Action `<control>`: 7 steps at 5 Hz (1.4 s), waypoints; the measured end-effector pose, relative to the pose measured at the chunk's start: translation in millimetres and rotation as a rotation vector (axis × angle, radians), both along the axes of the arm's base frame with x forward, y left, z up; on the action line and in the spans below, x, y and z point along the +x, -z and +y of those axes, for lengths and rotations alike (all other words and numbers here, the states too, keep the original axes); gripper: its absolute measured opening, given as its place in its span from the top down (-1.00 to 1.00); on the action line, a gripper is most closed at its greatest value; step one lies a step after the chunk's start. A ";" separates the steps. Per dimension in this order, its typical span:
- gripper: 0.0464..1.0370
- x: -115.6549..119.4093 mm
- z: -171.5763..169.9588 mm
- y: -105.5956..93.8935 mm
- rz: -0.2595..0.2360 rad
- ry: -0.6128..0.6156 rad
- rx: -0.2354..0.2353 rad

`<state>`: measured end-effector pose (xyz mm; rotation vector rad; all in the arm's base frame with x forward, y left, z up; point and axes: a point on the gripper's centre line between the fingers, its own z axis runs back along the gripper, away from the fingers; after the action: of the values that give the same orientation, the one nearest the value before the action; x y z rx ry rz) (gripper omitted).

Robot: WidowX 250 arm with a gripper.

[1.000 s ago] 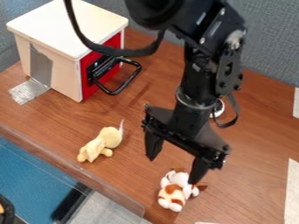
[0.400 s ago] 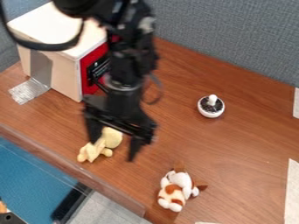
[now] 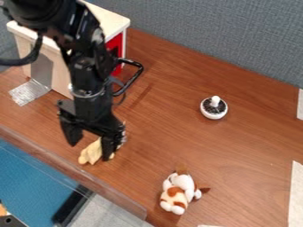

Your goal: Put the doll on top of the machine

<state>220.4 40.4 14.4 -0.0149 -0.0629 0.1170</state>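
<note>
With the black gripper (image 3: 90, 150) spread wide, hangs low at the pale yellow doll (image 3: 90, 155), hiding part of it; cannot tell whether touching it. Down on the brown table (image 3: 172, 115) with the pale yellow doll, near the red-fronted machine (image 3: 111, 20).

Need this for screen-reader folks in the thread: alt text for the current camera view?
Open black gripper over a pale yellow doll on a wooden table. Behind the arm stands the machine, a white-topped box with a red front. Right of the doll: a brown-and-white plush and a small white pot.
</note>
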 end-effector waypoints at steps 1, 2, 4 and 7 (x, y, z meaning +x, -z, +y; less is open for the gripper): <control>-0.81 0.8 3.1 20.4 0.028 0.010 0.007; -0.22 4.7 -1.0 25.6 0.034 0.015 0.006; 0.78 2.5 -0.5 -1.0 0.012 0.002 0.020; 0.91 32.0 52.7 -90.8 -0.070 -0.098 -0.005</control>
<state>252.4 93.1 105.1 -0.0208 -0.1331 0.2144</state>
